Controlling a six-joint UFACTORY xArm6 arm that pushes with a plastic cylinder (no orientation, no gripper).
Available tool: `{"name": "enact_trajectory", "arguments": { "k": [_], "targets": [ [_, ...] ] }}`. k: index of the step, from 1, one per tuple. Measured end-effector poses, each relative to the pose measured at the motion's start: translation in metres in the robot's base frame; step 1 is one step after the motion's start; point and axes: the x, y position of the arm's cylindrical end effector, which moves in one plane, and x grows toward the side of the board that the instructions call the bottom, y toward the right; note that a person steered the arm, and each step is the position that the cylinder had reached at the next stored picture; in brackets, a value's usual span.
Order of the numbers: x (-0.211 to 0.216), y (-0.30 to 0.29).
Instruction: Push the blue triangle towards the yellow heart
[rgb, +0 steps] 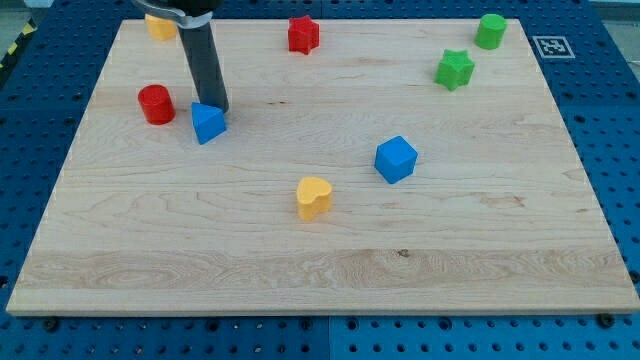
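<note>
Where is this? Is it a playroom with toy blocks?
Probably a robot lab bench, not a playroom. A wooden board lies on a blue table full of holes, a printed black-and-white marker sits at the board's corner, and my tip touches the blue triangle from the view's top.

Pale wooden board (330, 250) on blue pegboard table (600, 120)

A red cylinder (155, 104) stood near the wooden surface's (320, 270) left edge. A yellow block (160, 26) sat at the top left, partly hidden. A red star (303, 35) lay top centre; a green star (455, 69) and green cylinder (490, 31) occupied the top right. A blue cube (395, 159) rested right of centre.
</note>
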Motion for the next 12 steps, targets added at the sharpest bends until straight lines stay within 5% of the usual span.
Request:
{"name": "enact_trajectory", "arguments": {
  "k": [7, 12],
  "targets": [
    [0.000, -0.065],
    [0.047, 0.009]
  ]
}}
